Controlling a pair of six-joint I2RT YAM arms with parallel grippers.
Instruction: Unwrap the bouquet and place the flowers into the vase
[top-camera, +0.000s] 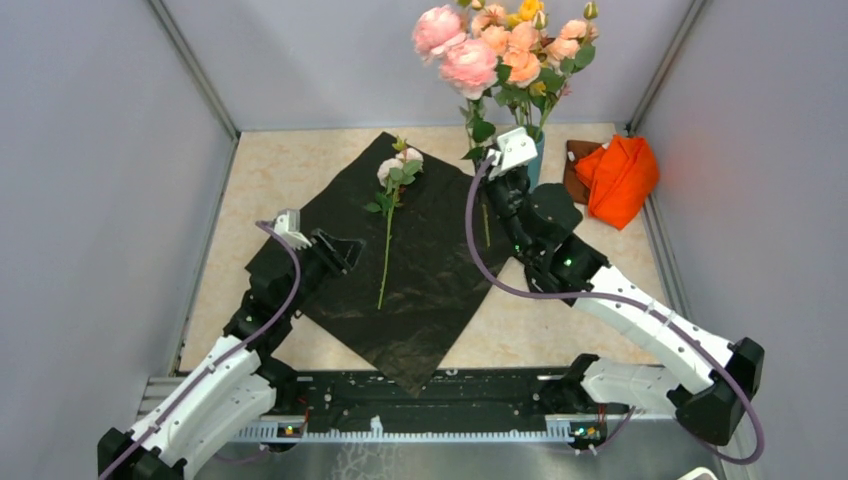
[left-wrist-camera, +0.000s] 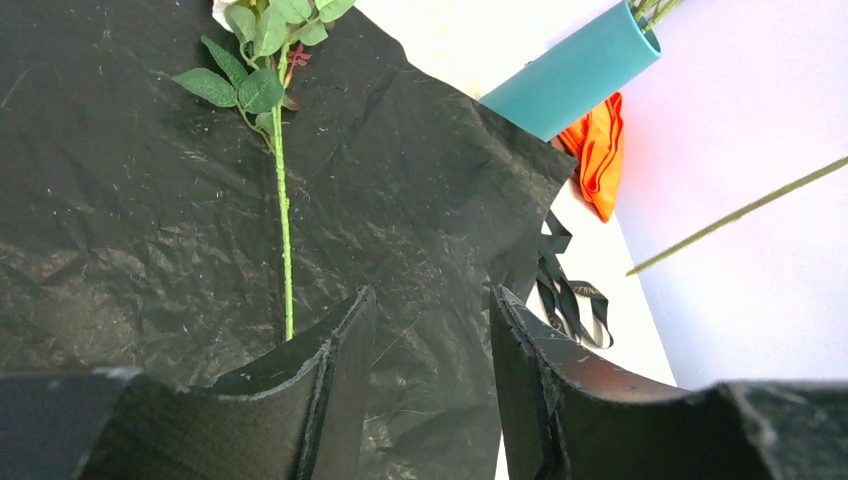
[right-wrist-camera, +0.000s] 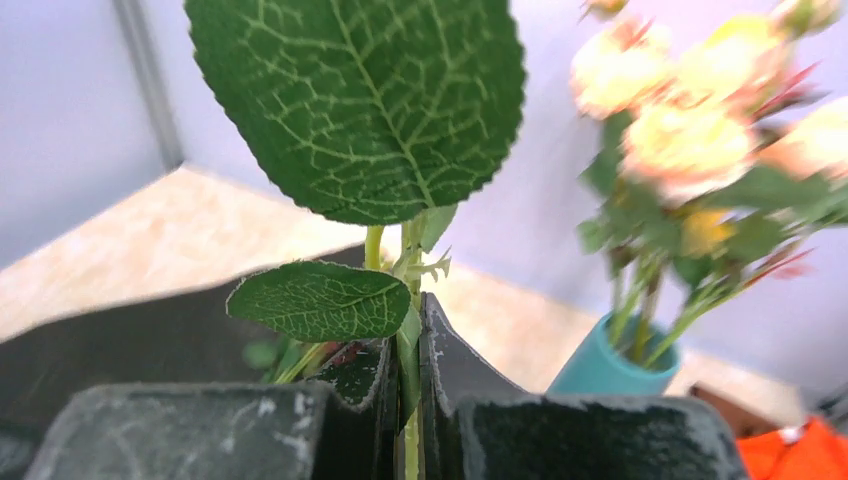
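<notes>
The pale marbled table (top-camera: 270, 170) fills the floor of the grey-walled cell. Across its middle the black wrapping sheet (top-camera: 430, 270) lies opened out flat and crinkled, one corner reaching the near edge.

The left gripper (top-camera: 343, 252) hangs low over the left part of the sheet. Its fingers (left-wrist-camera: 340, 350) are spread apart with nothing between them, and only bare sheet shows in the gap. The right gripper (top-camera: 489, 172) is raised at the back of the table, just left of the vase. Its fingers (right-wrist-camera: 445, 340) are pressed tight on a green stem.

A bunch of flowers (top-camera: 525, 50), peach, pink and yellow with green leaves, already stands in the vase (top-camera: 537, 152). The teal vase is upright at the back right, just off the sheet's right corner. An orange cloth (top-camera: 620, 175) lies crumpled to the right of the vase.

The pinched stem (top-camera: 485, 215) carries big pink blooms on top, level with the bunch. Its lower end hangs free in the air beside the vase, outside it.

One more stem (top-camera: 388, 230) with a pale rose and a few leaves lies flat on the sheet, head toward the back. A black ribbon (left-wrist-camera: 565, 290) rests on the table just off the sheet's right edge.
</notes>
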